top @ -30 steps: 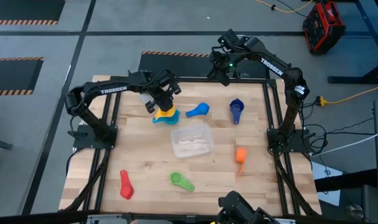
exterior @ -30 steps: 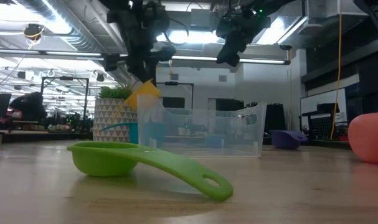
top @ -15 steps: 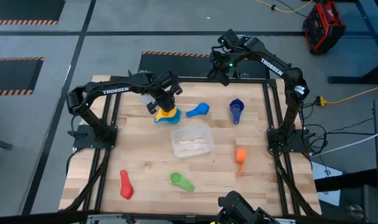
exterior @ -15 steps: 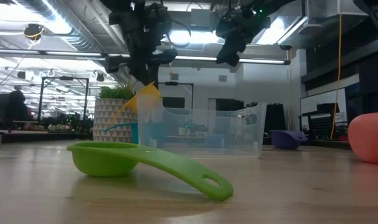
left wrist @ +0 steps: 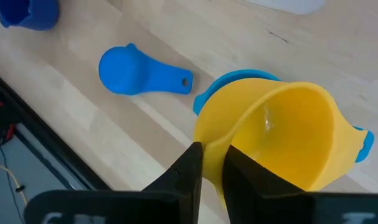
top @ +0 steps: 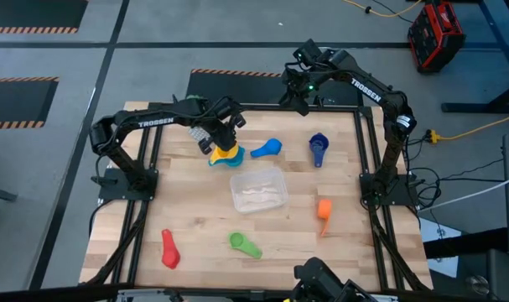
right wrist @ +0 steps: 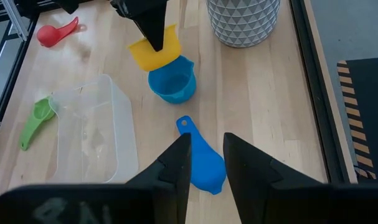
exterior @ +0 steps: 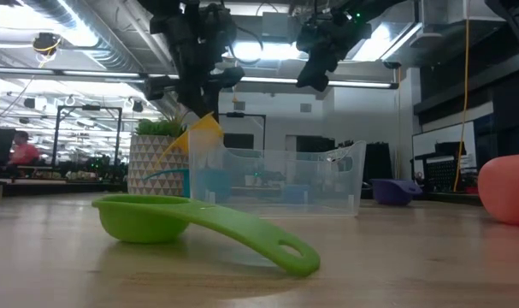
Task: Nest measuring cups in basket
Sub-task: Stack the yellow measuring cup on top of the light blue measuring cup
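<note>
My left gripper (left wrist: 213, 150) is shut on the yellow measuring cup (left wrist: 282, 137), which is tilted right over the light blue cup (right wrist: 172, 79) standing on the table at the far left centre. The clear basket (top: 258, 190) sits mid-table, nearer than both. Other cups lie loose on the wood: blue (top: 267, 150), dark blue (top: 319, 149), orange (top: 324, 210), green (top: 244, 244) and red (top: 169, 249). My right gripper (right wrist: 206, 142) hangs open high over the far edge, holding nothing. My left gripper pinches between its two fingers a yellow strip (left wrist: 215, 158) that runs back from the cup's rim. The fingers slant down from the far left side. The yellow cup (exterior: 199, 133) is tilted with its bowl over the light blue cup's rim (left wrist: 238, 76); whether they touch I cannot tell.
A white patterned pot with a green plant (right wrist: 241, 22) stands at the far edge, close behind the light blue cup. The green cup (exterior: 199, 222) lies near the front, its handle toward the right. Bare wood lies between the basket and the table's left edge.
</note>
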Robot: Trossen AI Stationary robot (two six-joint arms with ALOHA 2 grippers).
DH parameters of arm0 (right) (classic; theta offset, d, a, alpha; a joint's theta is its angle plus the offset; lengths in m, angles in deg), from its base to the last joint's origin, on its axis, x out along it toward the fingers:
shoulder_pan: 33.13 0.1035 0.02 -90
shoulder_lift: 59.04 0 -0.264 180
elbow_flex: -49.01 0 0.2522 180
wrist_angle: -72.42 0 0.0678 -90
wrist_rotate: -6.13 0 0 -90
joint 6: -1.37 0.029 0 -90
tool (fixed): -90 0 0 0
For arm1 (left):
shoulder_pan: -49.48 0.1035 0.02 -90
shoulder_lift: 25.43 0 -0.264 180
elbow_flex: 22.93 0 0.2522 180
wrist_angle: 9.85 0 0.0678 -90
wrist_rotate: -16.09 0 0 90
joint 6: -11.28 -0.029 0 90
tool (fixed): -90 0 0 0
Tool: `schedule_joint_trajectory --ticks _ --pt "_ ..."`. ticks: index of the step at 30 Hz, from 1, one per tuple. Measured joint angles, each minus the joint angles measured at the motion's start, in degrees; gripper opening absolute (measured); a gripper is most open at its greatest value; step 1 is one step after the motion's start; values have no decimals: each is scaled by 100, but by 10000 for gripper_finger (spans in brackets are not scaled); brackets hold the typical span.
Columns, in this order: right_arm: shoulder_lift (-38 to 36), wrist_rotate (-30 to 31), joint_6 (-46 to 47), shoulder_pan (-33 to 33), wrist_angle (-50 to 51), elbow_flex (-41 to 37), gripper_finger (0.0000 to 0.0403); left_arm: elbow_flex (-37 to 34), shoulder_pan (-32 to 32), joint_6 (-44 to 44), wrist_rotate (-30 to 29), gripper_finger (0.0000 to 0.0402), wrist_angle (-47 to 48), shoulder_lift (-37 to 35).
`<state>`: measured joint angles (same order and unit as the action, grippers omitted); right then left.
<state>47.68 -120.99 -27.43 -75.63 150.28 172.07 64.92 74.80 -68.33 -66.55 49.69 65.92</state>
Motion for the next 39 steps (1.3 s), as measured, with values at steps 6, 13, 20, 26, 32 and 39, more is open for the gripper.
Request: schedule_joint_trajectory --ticks 6,13,20,26,32,39 --pt "0 2 1 0 2 0 98 0 0 7 134 47 0 -2" --pt "0 2 1 0 2 0 98 0 0 270 143 47 2 -2" --pt "0 2 0 0 4 0 98 2 0 352 155 47 2 17" --pt "0 4 1 -2 7 0 98 9 0 342 70 36 75 352" --pt "0 7 2 -2 11 0 98 7 -1 313 38 42 -37 480" --pt "0 7 2 -2 8 0 98 7 -2 306 -41 61 -63 476"
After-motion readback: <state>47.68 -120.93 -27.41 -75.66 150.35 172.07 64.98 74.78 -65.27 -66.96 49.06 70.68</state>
